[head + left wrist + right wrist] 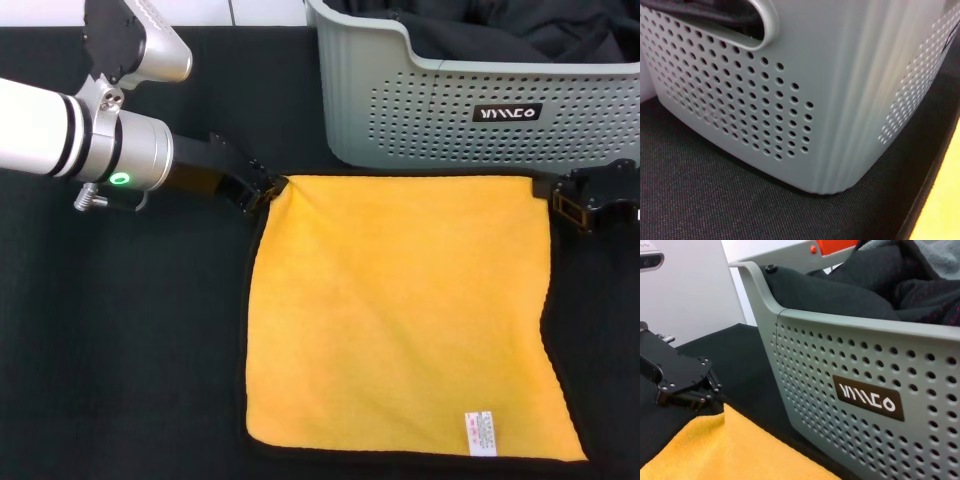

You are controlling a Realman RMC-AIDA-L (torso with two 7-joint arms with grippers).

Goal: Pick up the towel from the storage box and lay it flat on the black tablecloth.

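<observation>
Yellow-orange fabric, the towel (pixel 400 315), is spread flat on the black tablecloth (pixel 120 350), just in front of the storage box (pixel 470 110). At its far left corner the left gripper (pixel 262 195) is seen low on the cloth, apparently pinched on that corner, and the right wrist view shows its tips closed against the lifted edge. A white care tag (pixel 480 432) is visible near the towel's near right edge. Dark garment fabric (pixel 520 30) is piled inside the box. At the far right corner the right gripper (pixel 562 203) is placed at the towel's edge; whether it grips cannot be told.
</observation>
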